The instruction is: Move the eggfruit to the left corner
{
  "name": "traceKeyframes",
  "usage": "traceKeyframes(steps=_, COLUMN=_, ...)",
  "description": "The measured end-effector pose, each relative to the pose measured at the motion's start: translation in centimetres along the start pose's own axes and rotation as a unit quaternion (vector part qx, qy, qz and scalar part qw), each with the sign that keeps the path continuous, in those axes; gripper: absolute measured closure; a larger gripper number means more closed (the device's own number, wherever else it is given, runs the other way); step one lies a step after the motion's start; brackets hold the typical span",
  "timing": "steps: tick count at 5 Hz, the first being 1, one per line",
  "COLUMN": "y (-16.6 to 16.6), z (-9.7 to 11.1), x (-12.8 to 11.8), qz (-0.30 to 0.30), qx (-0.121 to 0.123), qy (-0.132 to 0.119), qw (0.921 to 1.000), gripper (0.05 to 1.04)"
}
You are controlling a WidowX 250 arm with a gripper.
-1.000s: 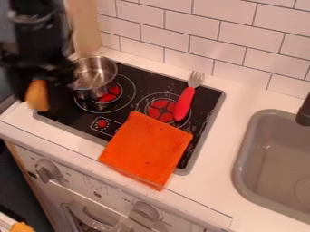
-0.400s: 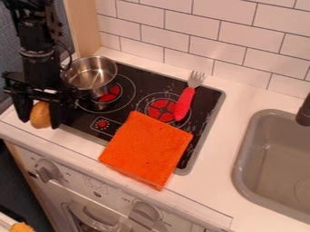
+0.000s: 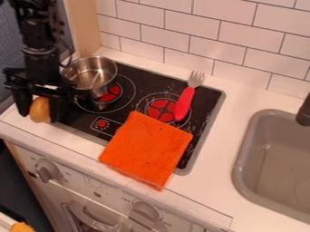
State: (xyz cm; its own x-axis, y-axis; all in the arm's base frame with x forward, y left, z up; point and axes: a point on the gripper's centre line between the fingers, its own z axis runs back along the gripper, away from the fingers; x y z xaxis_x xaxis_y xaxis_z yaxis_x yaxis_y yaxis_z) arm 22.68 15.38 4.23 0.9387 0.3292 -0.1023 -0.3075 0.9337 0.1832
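White desk (image 3: pixel 242 97) under and right of my tool, in view. Black flat cooktop (image 3: pixel 140 81) beside it; grey sink (image 3: pixel 241 156) well apart, far right. My black two-finger tool (image 3: pixel 39 117) is parted by a fruit's width, gripping the rounded yellow-orange eggfruit (image 3: pixel 41 110). Folded orange cloth (image 3: pixel 145 149) lies to its right, round silver metal pot (image 3: pixel 91 81) just beside it, red-handled fork (image 3: pixel 185 103) farther right.
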Motion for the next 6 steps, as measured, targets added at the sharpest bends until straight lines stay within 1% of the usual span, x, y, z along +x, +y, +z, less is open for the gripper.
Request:
traceKeyframes(steps=1, y=-0.3, z=-0.8, x=-0.1, qz=0.008, qx=-0.016, qy=0.017, qw=0.9997, gripper=0.277)
traceKeyframes(steps=2, y=-0.4, z=-0.7, x=-0.3, qz=0.011, qx=-0.021, qy=0.024, qw=0.9994, gripper=0.075)
traceKeyframes(steps=3, y=-0.5, z=-0.8, x=-0.4, qz=0.008, qx=-0.04, qy=0.024, qw=0.9989, gripper=0.072)
traceKeyframes(steps=4, y=-0.9, z=-0.2, x=-0.6, qz=-0.023, qx=-0.067, qy=-0.009, qw=0.9974, gripper=0.079)
traceKeyframes(steps=5, y=-1.3, z=1.6, x=-0.5, qz=-0.077, qx=-0.055, qy=-0.065, qw=0.9934, gripper=0.08)
traceKeyframes(steps=6, y=-2.2, z=2.8, x=-0.2, qz=-0.13, qx=-0.044, qy=-0.096, qw=0.9859, gripper=0.082)
